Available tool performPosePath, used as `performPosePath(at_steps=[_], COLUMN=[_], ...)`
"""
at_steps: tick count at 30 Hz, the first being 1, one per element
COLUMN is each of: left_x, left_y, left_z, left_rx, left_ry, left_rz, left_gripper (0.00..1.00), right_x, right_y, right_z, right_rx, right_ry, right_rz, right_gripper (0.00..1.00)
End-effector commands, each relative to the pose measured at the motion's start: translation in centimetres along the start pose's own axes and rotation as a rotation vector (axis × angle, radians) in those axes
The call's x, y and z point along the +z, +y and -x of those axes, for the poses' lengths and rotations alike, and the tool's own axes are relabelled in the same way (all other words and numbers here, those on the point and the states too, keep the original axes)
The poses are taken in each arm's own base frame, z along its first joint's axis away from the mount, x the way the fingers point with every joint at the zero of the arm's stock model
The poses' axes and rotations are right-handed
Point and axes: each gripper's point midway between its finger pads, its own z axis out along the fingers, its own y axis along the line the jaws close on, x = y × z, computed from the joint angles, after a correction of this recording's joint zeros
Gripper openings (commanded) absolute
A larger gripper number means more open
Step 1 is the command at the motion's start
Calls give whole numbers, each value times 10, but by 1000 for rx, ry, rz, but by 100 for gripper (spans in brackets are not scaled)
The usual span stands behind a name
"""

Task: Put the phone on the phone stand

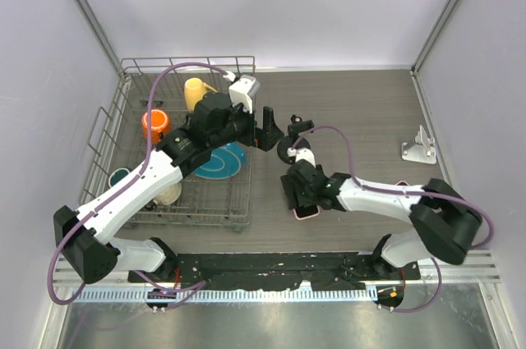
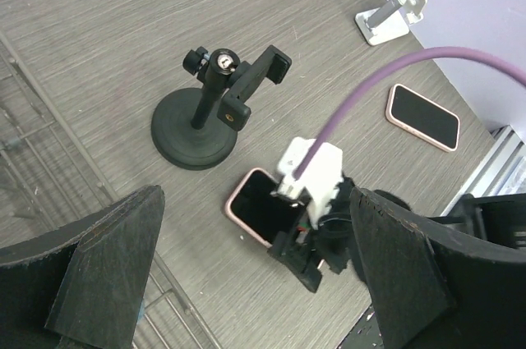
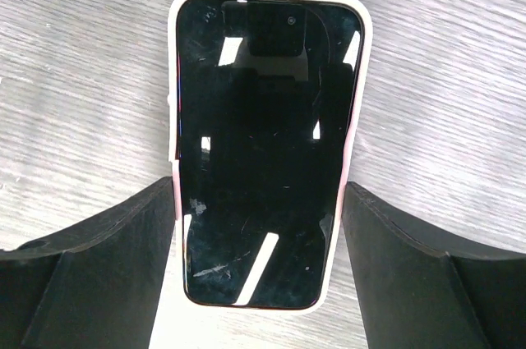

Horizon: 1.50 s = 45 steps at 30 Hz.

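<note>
Right pincer is down over the phone. The pads sit flush on both long edges of the case, low on the body, and look to be pinching it. The phone lies flat on the table, screen up, and most of its length runs out ahead of the fingertips.

Phone: dark glass that reflects the rig overhead, with faint scuffs near the end between the pads. The case is pale pink with rounded corners. It looks slim and slick at the sides.

Step in hand, as judged: the grasp, with the lift not yet made. The next move calls for a firm hold, a straight lift and a turn to match the holder's angle.

Just past the phone's far end stands the stand, clear of the phone. It is black, with a disc base, a short post and a tilted clamp head.

Left pincer hangs above both, spread wide and holding nothing.

Well off to the right pincer's right lie a second phone and, farther off, a white stand.
</note>
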Motion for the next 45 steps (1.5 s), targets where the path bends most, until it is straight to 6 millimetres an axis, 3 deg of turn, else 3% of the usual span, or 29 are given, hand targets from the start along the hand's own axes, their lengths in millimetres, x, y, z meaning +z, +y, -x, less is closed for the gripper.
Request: performPosePath(at_steps=[1,7,8,11,18,25,37,42,45], left_x=[-4,4,4,6,14,16,14,13,13], left_y=[-13,-31,-39,-58,-72,-77,-88,-90,-89], left_z=[19,8,5,-2,-15,-20,-21,-20,-20], left_rx=[15,-15,-21,-49,-84,-98,-124,-124,-116], left_ry=[-48,7,23,65,128,151,164,167,165], left_rz=[-40,-150,-198,-309,-388,-411,-476,-487,-486], left_gripper=[100,100,100,100,98,87,58,25,10], right_x=[-33,-81,-102,-133,-189,-214,-220,-215,-207], right_y=[2,1,-2,-13,-12,3,30,31,28], right_z=[55,86,97,111,142,154,161,157,154], right_rx=[130,227,251,274,211,162,85,75,77], right_ry=[-299,-582,-656,-784,-930,-983,-973,-948,-907], right_rz=[70,213,247,267,328,424,534,531,495], right_gripper=[0,0,0,0,0,0,1,0,14])
